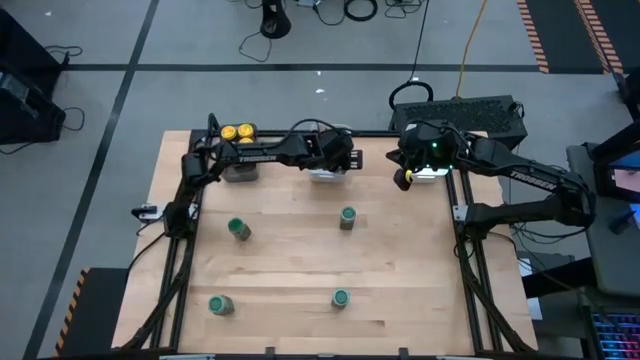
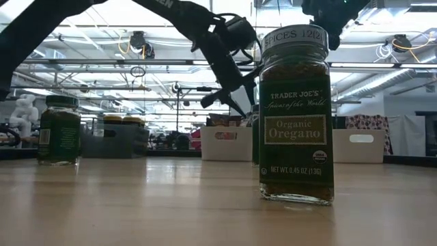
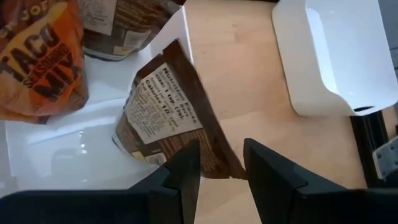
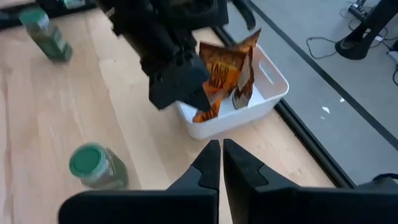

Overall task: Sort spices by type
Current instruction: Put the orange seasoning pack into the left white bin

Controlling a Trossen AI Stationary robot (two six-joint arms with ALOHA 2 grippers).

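The left end effector (image 3: 216, 163) hovered over the white tray (image 3: 68, 152), fingers slightly apart astride a brown packet (image 3: 168, 118) leaning on the tray's rim, so releasing well inside seemed wise, while the right end effector (image 4: 221, 163) waited, pressed together.

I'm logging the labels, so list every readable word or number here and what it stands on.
"TRADER JOE'S", "Organic Oregano", "NET WT 0.45 OZ (13G)": near green-lid jar.
"SPICES 12": its lid band, partly cut off.
"TACO SEASONING MIX": orange packet in the white tray.
"1 tsp", "10": back of the brown packet; the rest is blurred.
"TROSSEN": left arm and right arm.
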